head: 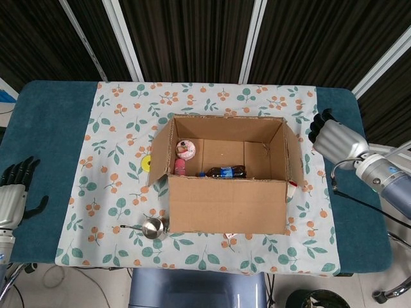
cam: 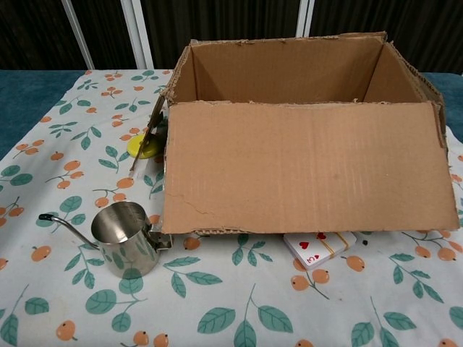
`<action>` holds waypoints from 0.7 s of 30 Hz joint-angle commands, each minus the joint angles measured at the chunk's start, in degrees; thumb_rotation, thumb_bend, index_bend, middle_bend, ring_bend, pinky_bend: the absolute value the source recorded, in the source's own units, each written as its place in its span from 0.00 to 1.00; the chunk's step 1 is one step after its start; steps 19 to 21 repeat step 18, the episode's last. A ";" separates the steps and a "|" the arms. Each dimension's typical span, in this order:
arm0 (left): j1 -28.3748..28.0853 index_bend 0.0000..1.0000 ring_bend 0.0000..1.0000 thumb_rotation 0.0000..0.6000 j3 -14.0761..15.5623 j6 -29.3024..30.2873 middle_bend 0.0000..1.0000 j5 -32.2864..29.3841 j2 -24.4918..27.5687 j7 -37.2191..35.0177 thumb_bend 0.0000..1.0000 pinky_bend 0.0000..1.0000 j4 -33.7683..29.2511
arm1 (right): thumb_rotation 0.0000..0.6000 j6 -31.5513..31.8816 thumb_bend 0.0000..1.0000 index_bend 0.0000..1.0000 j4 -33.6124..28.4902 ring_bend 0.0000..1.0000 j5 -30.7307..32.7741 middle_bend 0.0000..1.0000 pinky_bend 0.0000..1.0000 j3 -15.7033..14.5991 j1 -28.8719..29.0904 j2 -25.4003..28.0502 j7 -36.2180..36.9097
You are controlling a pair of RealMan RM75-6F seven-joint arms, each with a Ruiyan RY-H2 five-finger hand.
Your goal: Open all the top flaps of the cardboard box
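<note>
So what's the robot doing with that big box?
It is opening the top flaps of the cardboard box. Right now neither hand touches it. The right hand hovers just beside the box's right side, holding nothing, and the left hand rests far off at the table's left edge. The box looks open on top, so you can see a bottle lying inside. A small metal pitcher stands in front.

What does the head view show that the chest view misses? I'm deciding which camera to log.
Only the head view shows the left hand, the right hand, and the box's contents: a cola bottle and a pink container. The chest view shows the playing cards more clearly. Both show the cardboard box and the steel pitcher.
</note>
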 commanded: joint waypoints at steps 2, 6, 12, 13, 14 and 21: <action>0.00 0.00 0.00 1.00 0.68 -0.17 0.00 0.82 0.40 1.42 0.29 0.00 -0.12 | 1.00 15.76 0.23 0.20 -3.04 0.17 11.17 0.21 0.24 1.61 -10.05 -6.33 1.83; 0.19 0.00 0.00 1.00 1.75 0.27 0.00 2.44 1.55 4.42 0.26 0.00 -1.12 | 1.00 29.35 0.23 0.14 -7.01 0.15 17.43 0.17 0.24 1.03 -18.37 -13.41 0.57; 1.77 0.00 0.00 1.00 3.26 3.01 0.00 4.76 3.06 7.88 0.25 0.00 -3.68 | 1.00 44.06 0.23 0.00 -11.74 0.03 20.37 0.02 0.23 -1.92 -29.46 -22.80 4.68; 2.14 0.00 0.00 1.00 3.56 3.54 0.00 5.12 3.16 8.31 0.24 0.00 -3.71 | 1.00 45.79 0.23 0.00 -11.88 0.02 20.02 0.01 0.23 -2.49 -30.92 -23.97 5.60; 2.52 0.00 0.00 1.00 3.87 4.00 0.00 5.40 3.22 8.73 0.24 0.00 -3.58 | 1.00 47.43 0.23 0.00 -11.88 0.02 19.48 0.01 0.23 -3.23 -32.47 -25.10 6.80; 3.80 0.00 0.00 1.00 4.73 5.19 0.00 5.73 2.94 9.91 0.24 0.00 -2.50 | 1.00 54.23 0.23 0.00 -7.98 0.00 14.58 0.00 0.23 -5.99 -38.01 -29.70 11.05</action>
